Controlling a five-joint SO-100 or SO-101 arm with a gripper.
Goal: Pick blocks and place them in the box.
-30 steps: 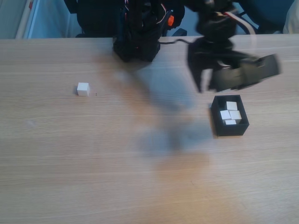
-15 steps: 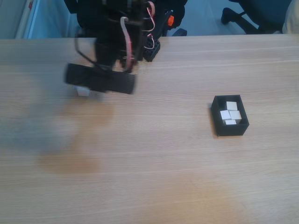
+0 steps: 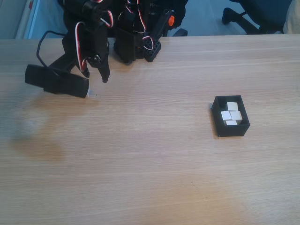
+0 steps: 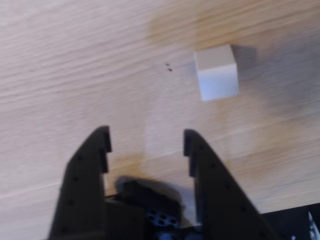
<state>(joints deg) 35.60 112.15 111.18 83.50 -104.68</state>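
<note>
Now the fingers (image 4: 145, 140) stand spread and empty over the tabletop (image 4: 75, 65), one white block (image 4: 216, 73) lying ahead of their tips, slightly rightward, untouched. Well apart, the black box (image 3: 230, 116) holds four blocks (image 3: 232, 114).

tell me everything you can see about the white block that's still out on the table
The loose white block is a small plain cube with smooth matte faces that look like plastic or painted wood, and slightly soft edges. In the wrist view it sits flat on the wooden table, turned a little askew, casting a shadow to its right. Nothing touches it: the open gripper is short of it, with the block off to the right of the gap between the fingers.
</note>
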